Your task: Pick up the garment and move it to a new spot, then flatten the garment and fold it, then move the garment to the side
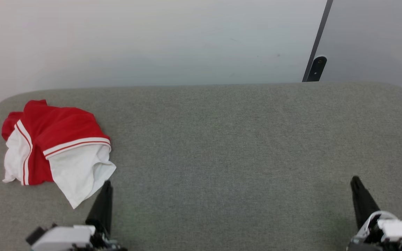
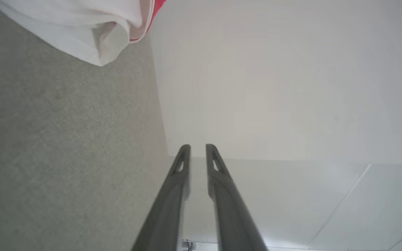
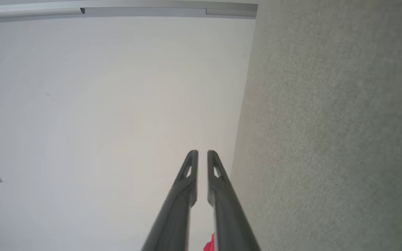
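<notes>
Head view. You have the garment (image 1: 59, 137) bunched in a loose heap on the far-left part of the grey surface (image 1: 222, 150), close to its rounded left corner. Red cloth lies on top. A white sleeve end (image 1: 80, 174) spills toward the robot, and a thin red-and-white striped band (image 1: 77, 144) runs where red meets white. A second white patch sits on the heap's left side. The garment is neither flattened nor folded.

Left claw (image 1: 106, 184): you see it low at the near left, fingers pointing away from the robot, the tip just beside the white sleeve end's edge. From this view alone you cannot tell whether it touches the cloth.

Left wrist view. The left claw (image 2: 197, 148) is clenched down to a narrow slit with nothing between the fingers. The white cloth lies at the upper left, apart from the tips.

Right claw (image 1: 355, 181): you see it at the near right, over bare surface and well apart from the garment.

Right wrist view. The right claw (image 3: 202, 153) is likewise clenched to a thin gap and grasps nothing. A sliver of red shows at the bottom edge, low between the fingers.

Behind the surface stands a pale wall (image 1: 152, 42), with a dark upright strip (image 1: 319, 38) toward the right.
</notes>
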### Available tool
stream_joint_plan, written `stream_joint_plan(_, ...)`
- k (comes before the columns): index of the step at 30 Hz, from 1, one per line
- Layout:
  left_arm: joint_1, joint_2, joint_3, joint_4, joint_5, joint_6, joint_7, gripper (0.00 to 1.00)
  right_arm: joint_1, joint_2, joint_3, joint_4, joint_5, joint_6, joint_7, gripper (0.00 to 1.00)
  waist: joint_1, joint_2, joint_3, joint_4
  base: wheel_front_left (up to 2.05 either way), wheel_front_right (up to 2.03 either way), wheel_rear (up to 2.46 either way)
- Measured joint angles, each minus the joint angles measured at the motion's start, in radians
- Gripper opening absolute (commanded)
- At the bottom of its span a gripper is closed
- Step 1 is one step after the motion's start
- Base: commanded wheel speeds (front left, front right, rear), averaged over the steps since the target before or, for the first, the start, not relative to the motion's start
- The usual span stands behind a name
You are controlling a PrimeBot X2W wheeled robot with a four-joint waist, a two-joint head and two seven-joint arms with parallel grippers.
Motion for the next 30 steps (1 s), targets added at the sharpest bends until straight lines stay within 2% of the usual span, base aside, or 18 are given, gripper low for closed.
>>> stream_joint_plan(1, 0.009, -0.003, -0.001, 0.010, 0.000, 0.000, 0.000, 0.00, 0.009, 0.001, 0.000, 0.009, 0.000, 0.000, 0.000, 0.00, 0.0000, 0.0000, 0.000, 0.000, 0.00, 0.00, 0.00)
stream_joint_plan(2, 0.020, -0.006, -0.002, 0.020, 0.000, 0.000, 0.000, 1.00, 0.018, 0.002, 0.000, 0.020, 0.000, 0.000, 0.000, 1.00, 0.0000, 0.0000, 0.000, 0.000, 0.00, 0.00, 0.00)
stream_joint_plan(10, 0.046, -0.008, -0.019, 0.007, 0.016, 0.000, -0.031, 1.00, 0.046, 0.003, 0.018, 0.019, -0.023, 0.000, -0.028, 1.00, 0.0000, 0.0000, 0.001, 0.001, 0.00, 0.00, 0.00)
stream_joint_plan(16, 0.063, 0.006, -0.042, -0.004, 0.087, 0.000, -0.063, 1.00, 0.053, -0.008, 0.034, 0.017, -0.108, 0.000, -0.059, 1.00, 0.0000, 0.0000, 0.002, 0.002, 0.00, 0.00, 0.00)
stream_joint_plan(22, 0.076, 0.006, -0.041, -0.014, 0.192, 0.000, -0.091, 1.00, 0.056, -0.013, 0.053, 0.013, -0.205, 0.000, -0.077, 1.00, 0.0000, 0.0000, 0.003, 0.003, 0.00, 0.00, 0.00)
stream_joint_plan(30, 0.097, 0.000, -0.040, -0.035, 0.402, 0.004, -0.126, 1.00, 0.069, -0.028, 0.066, -0.005, -0.358, 0.000, -0.087, 1.00, 0.0000, 0.0000, 0.005, 0.004, 0.00, 0.00, 0.00)
